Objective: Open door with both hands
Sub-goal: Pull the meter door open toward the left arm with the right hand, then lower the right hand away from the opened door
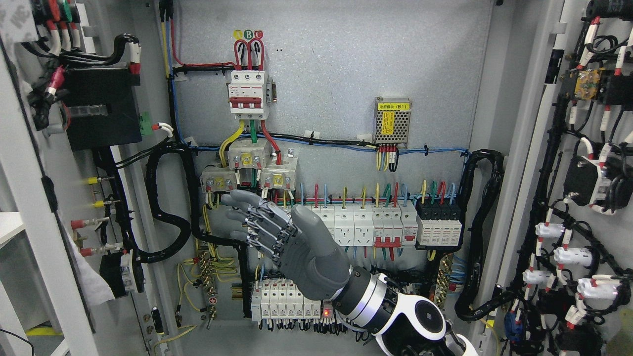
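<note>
I am holding my right hand (277, 237) up in front of the open cabinet, fingers (247, 212) spread and relaxed, pointing left, gripping nothing; my left hand is not showing. Both doors are already swinging wide: the left door (29, 188) is standing at the picture's left edge and the right door (583, 198) at the far right, each showing its wired inner face. I am judging them to be stiff painted sheet metal, fairly heavy with the components and cable bundles bolted on, turning rigidly on hinges rather than flexing. I am thinking the bare metal edge is the place to take hold, since the paint looks smooth and the wiring on the inner faces looks fragile. My palm is hovering just before the row of sockets (356, 225) on the back panel (346, 74), apparently touching nothing.
</note>
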